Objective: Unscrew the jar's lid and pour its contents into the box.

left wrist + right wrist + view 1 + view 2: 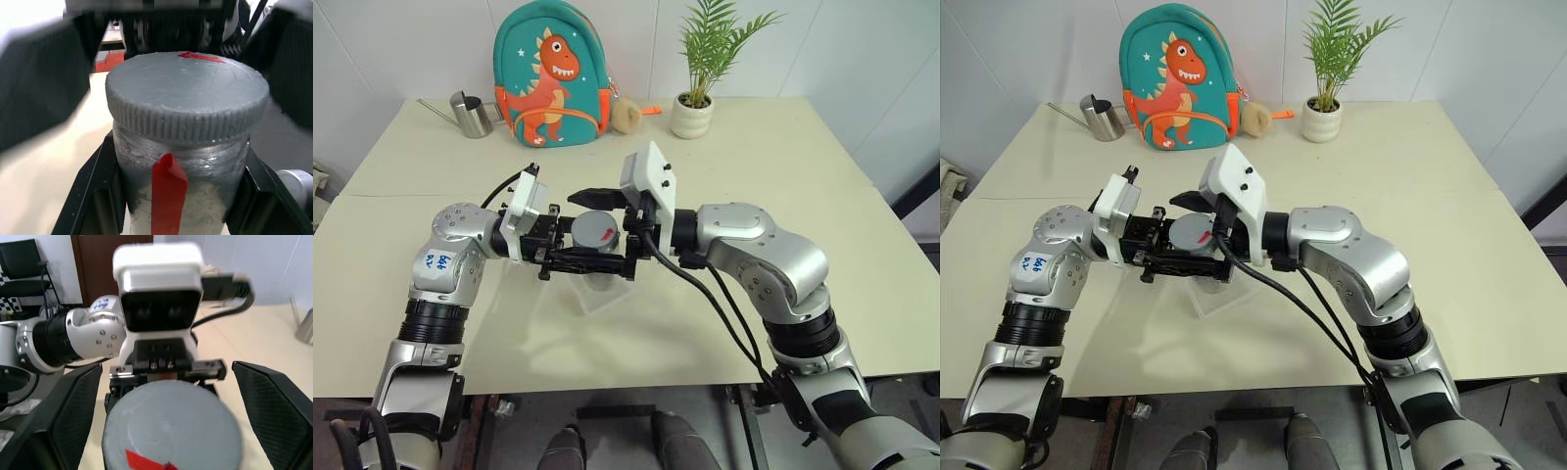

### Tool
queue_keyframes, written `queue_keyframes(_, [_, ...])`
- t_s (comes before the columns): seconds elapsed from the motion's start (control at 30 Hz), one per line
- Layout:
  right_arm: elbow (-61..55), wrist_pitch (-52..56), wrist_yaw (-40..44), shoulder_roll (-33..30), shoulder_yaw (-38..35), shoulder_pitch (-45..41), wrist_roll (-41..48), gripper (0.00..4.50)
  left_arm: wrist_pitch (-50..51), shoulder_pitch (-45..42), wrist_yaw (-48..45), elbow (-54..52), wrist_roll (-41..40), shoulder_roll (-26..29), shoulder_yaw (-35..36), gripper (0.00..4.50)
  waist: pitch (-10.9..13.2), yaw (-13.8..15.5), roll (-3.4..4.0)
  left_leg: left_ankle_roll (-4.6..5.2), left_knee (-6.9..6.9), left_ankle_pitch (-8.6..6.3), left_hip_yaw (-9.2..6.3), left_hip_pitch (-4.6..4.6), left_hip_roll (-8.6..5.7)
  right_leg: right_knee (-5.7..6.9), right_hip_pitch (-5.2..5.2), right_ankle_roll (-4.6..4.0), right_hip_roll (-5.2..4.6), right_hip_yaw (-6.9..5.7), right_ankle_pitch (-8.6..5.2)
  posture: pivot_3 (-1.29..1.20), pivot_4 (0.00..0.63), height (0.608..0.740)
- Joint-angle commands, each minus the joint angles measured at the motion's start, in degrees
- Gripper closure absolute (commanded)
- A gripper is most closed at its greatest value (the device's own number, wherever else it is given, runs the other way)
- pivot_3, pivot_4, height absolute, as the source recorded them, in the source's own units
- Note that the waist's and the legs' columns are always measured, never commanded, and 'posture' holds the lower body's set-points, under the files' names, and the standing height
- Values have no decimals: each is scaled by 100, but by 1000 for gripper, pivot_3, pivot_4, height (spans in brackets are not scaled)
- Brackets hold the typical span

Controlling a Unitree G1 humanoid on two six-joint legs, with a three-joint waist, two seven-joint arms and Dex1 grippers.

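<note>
The jar (205, 196) is held upright above the table, a red strip of tape down its side, with my left gripper (181, 205) shut on its body. Its grey ribbed lid (186, 93) is screwed on and bears a red mark. My right gripper (173, 421) faces the lid from the side and is open, one black finger (73, 416) on each side of the lid with a gap to it. The transparent box (597, 294) lies on the table directly beneath the jar. The contents cannot be made out through the jar's cloudy wall.
At the table's (783, 196) far edge stand a steel watering can (470, 115), a teal dinosaur backpack (548, 73), a beige plush ball (626, 116) and a potted plant (693, 108). The table's near edge runs just below both arms.
</note>
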Motion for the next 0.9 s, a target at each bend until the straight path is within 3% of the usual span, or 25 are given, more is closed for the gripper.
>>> queue_keyframes(0.03, [32,-174,-82,76,-62,-198,-79,28,-124,-124,-2,-137,10,9,17,2471,0,1,0,0,0,0,0,0,0,0,0,0,0,0,0,0,150,740])
queue_keyframes(0.3, [300,-261,-128,100,-195,-354,-194,28,-160,-59,-27,-155,23,35,9,2471,0,-2,0,0,0,0,0,-1,0,1,-2,0,0,0,0,0,150,740])
queue_keyframes(0.9, [-18,57,-89,-810,-658,-128,132,28,143,47,131,-130,-74,178,133,2471,0,0,0,0,0,0,0,-3,0,1,-2,0,0,0,0,0,150,740])
